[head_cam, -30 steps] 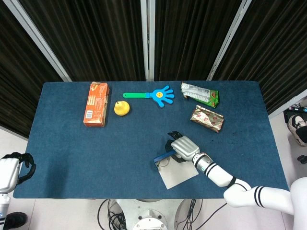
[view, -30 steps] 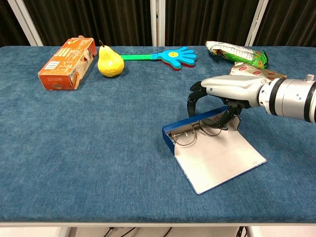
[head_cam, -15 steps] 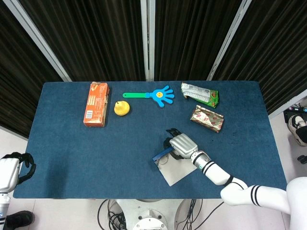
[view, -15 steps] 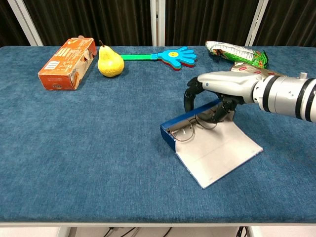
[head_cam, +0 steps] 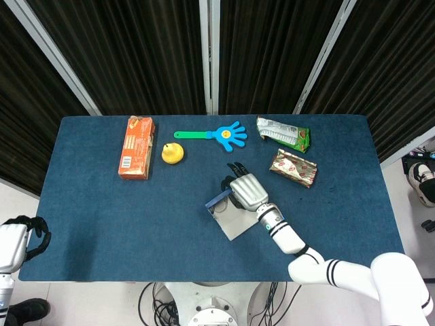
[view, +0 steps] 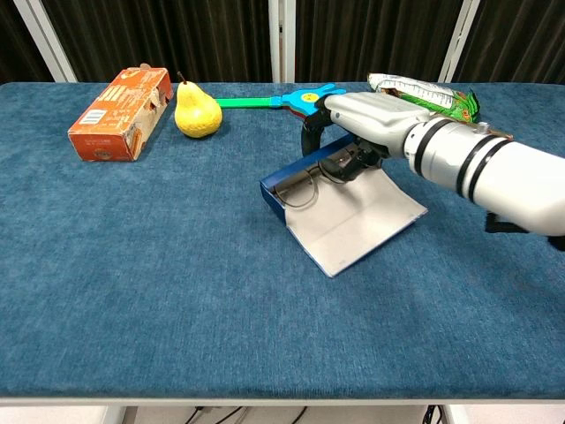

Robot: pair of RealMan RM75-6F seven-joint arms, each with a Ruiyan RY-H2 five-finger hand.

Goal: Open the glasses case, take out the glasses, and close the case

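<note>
chest view: right hand (view: 366,119) fingers (view: 311,132) curl onto thin wire glasses (view: 305,181) in flat-lidded blue case (view: 353,225).

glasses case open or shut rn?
Open. The glasses case has its pale lid flap lying flat on the table, and the glasses show inside.

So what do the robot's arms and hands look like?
The right hand has a silver-grey shell on its back and black fingers. Its arm is shiny white with black rings near the wrist. The left hand looks the same: pale shell, black fingers.
</note>
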